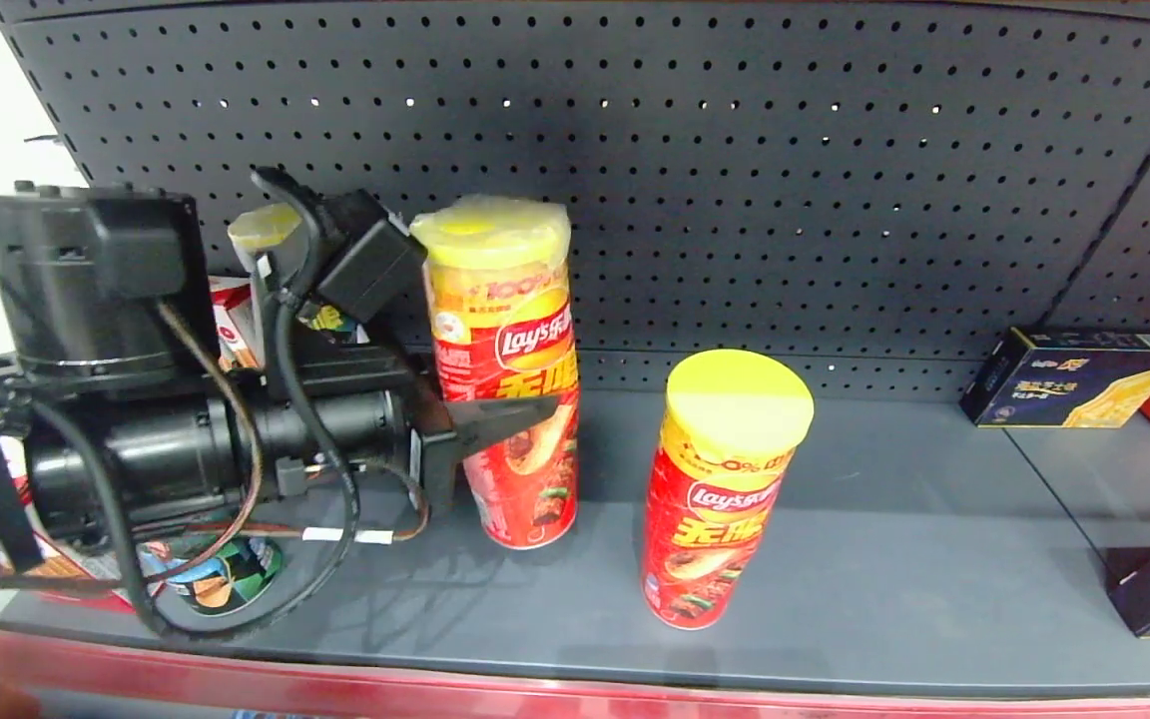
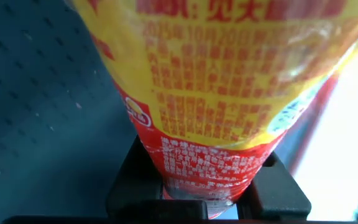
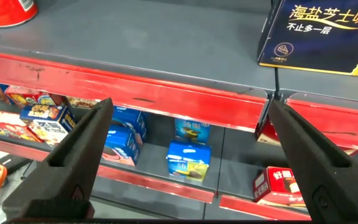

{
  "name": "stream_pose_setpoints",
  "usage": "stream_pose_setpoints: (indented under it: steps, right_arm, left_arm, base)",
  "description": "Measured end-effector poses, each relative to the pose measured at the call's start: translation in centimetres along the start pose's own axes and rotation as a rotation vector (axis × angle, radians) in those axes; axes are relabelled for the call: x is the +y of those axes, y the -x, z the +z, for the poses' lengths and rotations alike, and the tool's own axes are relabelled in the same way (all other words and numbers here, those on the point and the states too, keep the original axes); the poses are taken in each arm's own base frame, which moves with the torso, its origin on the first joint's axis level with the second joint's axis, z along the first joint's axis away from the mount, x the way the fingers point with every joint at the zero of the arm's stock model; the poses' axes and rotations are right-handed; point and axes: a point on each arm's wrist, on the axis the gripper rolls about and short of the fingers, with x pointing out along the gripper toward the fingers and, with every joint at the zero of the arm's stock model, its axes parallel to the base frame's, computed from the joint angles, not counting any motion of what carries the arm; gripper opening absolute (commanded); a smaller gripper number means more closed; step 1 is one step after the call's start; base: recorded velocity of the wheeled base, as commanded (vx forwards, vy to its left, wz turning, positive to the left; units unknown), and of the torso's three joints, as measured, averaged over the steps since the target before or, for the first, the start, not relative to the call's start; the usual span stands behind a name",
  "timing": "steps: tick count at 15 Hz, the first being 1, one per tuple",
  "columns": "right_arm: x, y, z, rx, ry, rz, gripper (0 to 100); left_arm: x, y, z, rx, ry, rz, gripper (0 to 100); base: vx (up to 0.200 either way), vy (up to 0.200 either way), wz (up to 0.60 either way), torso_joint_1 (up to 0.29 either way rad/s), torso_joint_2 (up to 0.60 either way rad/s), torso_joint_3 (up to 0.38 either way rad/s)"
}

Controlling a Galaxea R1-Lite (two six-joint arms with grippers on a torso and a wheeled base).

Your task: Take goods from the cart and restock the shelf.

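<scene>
held chip can [image 1: 505, 330]: in the air above the shelf deck [image 1: 884, 559], left of and behind the free-standing chip can [image 1: 725, 499], well apart from it. Base is still off the deck.
long axis: vertical, yellow lid up, upright or very close to it.
left gripper [image 1: 510, 419]: clamped across the held can's lower-middle body. One dark finger crosses its front; the far one is hidden behind it.
direction: the arm comes in horizontally from the side away from the free-standing can, so the held can sits straight ahead of the wrist, square to its long axis.
next move (judgement): set the can down, let go, then back out along the arm's own line. That path leads away from the free-standing can, so there is little risk of knocking it.
right gripper [image 3: 191, 162]: spread wide, holding nothing, low in front of the red shelf lip [image 3: 166, 93]. The left arm is the one on the job.
head view adds: both cans, the pegboard back [image 1: 735, 150], and the dark snack box [image 1: 1074, 377] far right of the free-standing can.
left wrist view adds: the can's printed side wedged between both fingers; confirms the grip, but no base.
right wrist view adds: blue boxes [image 3: 123, 134] on the shelf below.
</scene>
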Motion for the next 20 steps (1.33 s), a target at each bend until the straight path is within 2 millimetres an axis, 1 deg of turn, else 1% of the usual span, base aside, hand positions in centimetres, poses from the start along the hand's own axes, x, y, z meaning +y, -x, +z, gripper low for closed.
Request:
stream_pose_setpoints:
  steps: [4, 6, 7, 10, 14, 20]
  right_arm:
    - [0.0, 0.0, 0.0, 0.0, 0.0, 0.001, 100]
    - [0.0, 0.0, 0.0, 0.001, 0.0, 0.001, 100]
    - [0.0, 0.0, 0.0, 0.0, 0.0, 0.001, 100]
    - [0.0, 0.0, 0.0, 0.001, 0.0, 0.0, 100]
    - [0.0, 0.0, 0.0, 0.001, 0.0, 0.001, 100]
    - [0.0, 0.0, 0.0, 0.001, 0.0, 0.0, 100]
  left_arm:
    - [2.8, -4.0, 1.0, -0.022, -0.035, 0.023, 0]
    - [3.6, -5.8, 0.9, -0.025, -0.071, -0.003, 0]
    - [3.8, -6.6, 0.6, -0.019, -0.087, -0.017, 0]
    - [4.2, -8.2, -0.4, 0.001, -0.095, -0.028, 0]
    - [4.9, -10.2, -1.0, -0.029, -0.109, -0.025, 0]
    - [5.4, -12.5, -2.2, -0.053, -0.12, -0.028, 0]
  base:
    - [0.0, 0.0, 0.0, 0.0, 0.0, 0.0]
    - [0.0, 0.0, 0.0, 0.0, 0.0, 0.0]
    - [0.0, 0.0, 0.0, 0.0, 0.0, 0.0]
    - [0.0, 0.0, 0.0, 0.0, 0.0, 0.0]
    - [0.0, 0.0, 0.0, 0.0, 0.0, 0.0]
    - [0.0, 0.0, 0.0, 0.0, 0.0, 0.0]
